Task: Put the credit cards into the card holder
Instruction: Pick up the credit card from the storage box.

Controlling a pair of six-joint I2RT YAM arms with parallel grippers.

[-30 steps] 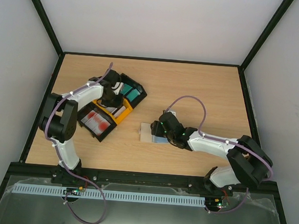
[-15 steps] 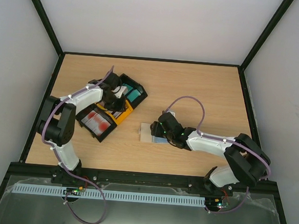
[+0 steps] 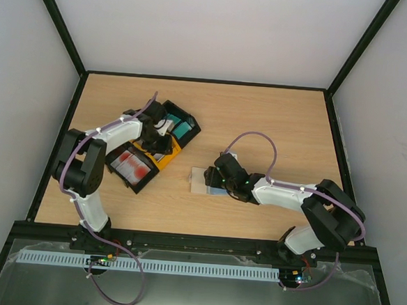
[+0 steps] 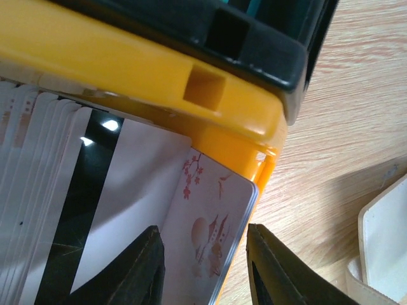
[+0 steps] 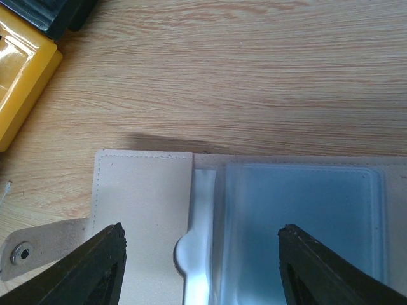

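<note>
We find the left gripper (image 4: 203, 257) newly parted astride a credit card (image 4: 213, 210), not yet gripping; right gripper (image 5: 200, 254) open over the card holder (image 5: 143, 190).

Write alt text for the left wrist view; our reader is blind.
The left gripper, jaws open, straddles a white card printed with red blossoms, standing in a yellow tray of cards on a wooden table.

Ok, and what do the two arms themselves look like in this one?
The left arm and right arm match: white link shells between chunky black joint housings. A lilac cable runs along each arm. The left gripper and right gripper are black, each with two matte, tapered fingers.
</note>
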